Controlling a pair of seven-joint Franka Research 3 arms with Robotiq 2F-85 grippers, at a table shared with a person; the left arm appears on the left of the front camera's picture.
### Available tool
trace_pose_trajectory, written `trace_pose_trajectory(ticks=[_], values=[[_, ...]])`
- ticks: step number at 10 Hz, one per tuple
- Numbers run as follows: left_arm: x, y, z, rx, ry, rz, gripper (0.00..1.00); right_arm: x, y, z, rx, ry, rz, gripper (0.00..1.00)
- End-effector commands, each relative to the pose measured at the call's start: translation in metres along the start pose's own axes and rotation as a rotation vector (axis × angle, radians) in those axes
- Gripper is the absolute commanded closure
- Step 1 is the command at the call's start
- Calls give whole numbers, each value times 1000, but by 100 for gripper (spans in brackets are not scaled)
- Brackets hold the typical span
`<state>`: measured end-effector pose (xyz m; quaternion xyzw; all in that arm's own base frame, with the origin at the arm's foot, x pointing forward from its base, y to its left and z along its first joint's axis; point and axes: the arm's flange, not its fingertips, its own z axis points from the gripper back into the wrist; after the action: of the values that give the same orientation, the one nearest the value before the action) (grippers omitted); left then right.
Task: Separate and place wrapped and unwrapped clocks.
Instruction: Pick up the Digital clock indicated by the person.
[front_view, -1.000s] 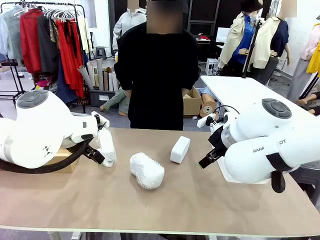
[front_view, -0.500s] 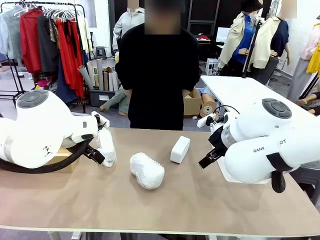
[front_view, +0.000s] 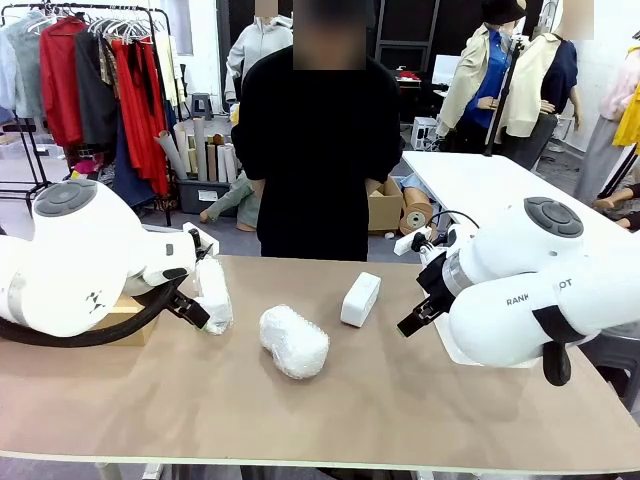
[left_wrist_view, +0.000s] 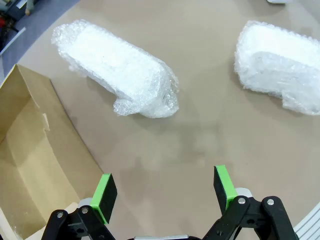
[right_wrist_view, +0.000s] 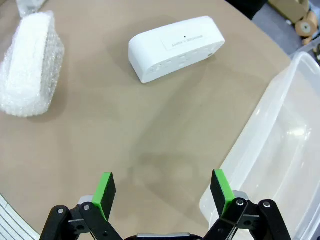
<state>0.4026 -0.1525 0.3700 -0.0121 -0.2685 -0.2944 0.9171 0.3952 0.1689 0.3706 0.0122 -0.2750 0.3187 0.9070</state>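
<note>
My left pincer (left_wrist_view: 164, 187) was spread wide and held nothing. It hung over the table (front_view: 400, 400). The slim roll (left_wrist_view: 115, 70) lay near, just ahead of it, and the box (left_wrist_view: 35, 165) was close at one side. The fat bundle (left_wrist_view: 280, 65) lay apart from the slim roll, farther along.

My right pincer (right_wrist_view: 162, 189) was spread wide too, and empty. The bare clock (right_wrist_view: 175, 47) lay on the table ahead of it. The tub (right_wrist_view: 280, 150) was just beside my pincer.

What I could see of the box and the tub had nothing inside, so I thought the sorting had not begun.

I guessed the slim roll was mine to take first, with my left pincer. The wrap looked soft and puffy, so I wanted to come down over its middle, across the thin way, and squeeze gently till it felt firm. A grab at the loose, crinkly end might have let it slip out. I also had to lift it high enough to clear the box wall.

The bare clock looked hard and smooth. I thought it needed a grip across its short sides, right at the middle.
</note>
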Motion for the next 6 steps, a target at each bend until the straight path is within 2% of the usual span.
trace_pose_trajectory(ticks=[1,6], values=[[0,0,0,0,0,1,0,0,0,0,0,0,0,0],[0,0,0,0,0,1,0,0,0,0,0,0,0,0]])
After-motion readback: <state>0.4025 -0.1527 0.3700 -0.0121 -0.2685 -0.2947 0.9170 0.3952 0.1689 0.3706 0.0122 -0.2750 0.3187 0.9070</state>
